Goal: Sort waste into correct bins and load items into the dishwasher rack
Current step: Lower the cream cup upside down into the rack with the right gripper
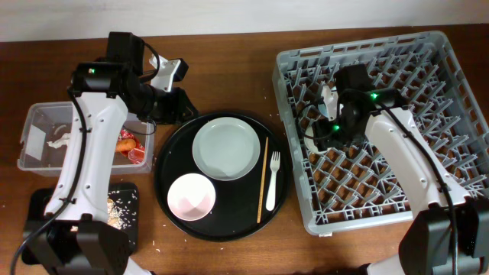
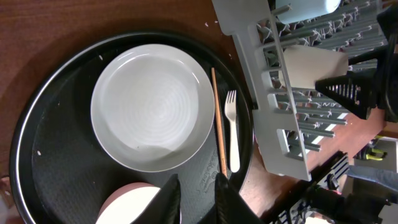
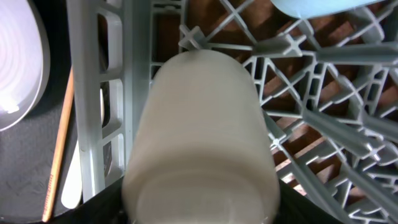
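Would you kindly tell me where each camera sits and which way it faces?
Overhead: above the table, straight down on tray, rack, both arms.
Left wrist: on the left arm, down over the plate toward the rack; fingers show.
Right wrist: over the rack, close above the cream cup; finger edges barely show.
Shared: both wrist views show cream cup, fork and chopstick.

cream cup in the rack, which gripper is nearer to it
Right. The right gripper is at the cream cup inside the dishwasher rack; the left gripper is away over the round black tray's far-left rim, outside the rack.
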`<act>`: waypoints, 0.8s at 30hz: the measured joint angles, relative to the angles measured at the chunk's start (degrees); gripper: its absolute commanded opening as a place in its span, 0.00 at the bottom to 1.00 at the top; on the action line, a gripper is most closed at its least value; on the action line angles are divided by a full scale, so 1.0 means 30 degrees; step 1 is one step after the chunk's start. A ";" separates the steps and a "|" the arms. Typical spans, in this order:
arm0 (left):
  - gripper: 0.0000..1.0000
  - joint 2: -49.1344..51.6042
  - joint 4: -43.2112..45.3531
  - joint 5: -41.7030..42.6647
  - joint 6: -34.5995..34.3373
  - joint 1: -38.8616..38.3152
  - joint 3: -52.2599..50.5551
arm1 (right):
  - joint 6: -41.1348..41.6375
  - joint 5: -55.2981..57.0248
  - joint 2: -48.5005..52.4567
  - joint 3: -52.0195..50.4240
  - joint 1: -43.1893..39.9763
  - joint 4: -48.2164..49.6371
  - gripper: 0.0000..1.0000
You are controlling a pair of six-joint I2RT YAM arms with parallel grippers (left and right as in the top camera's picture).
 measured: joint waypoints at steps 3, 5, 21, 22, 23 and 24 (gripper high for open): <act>0.25 0.0000 -0.0007 -0.0007 -0.0022 0.0000 0.0000 | 0.0029 0.0102 0.0015 0.0153 0.0000 -0.0160 0.97; 0.14 0.0000 -0.0073 -0.0044 -0.0022 0.0000 0.0000 | 0.0007 0.0138 0.0080 0.1530 0.0000 -0.1486 0.97; 0.19 -0.1654 -0.6645 -0.7810 -0.2601 0.0015 -0.1137 | 0.0029 -0.3497 0.0131 0.7818 0.0000 -0.7257 0.99; 0.20 -0.1661 -0.6331 -0.7861 -0.2630 0.0015 -0.1851 | 0.0029 -0.3563 0.0131 0.7810 0.0000 -0.7257 0.99; 0.20 -0.1734 -0.5872 -0.7912 -0.2696 0.0015 -0.2616 | 0.0029 -0.3570 0.0131 0.7818 0.0000 -0.7286 0.99; 0.20 -0.1865 -0.4838 -0.7919 -0.2900 0.0015 -0.4248 | 0.0022 -0.3563 0.0131 0.7818 0.0000 -0.7264 0.99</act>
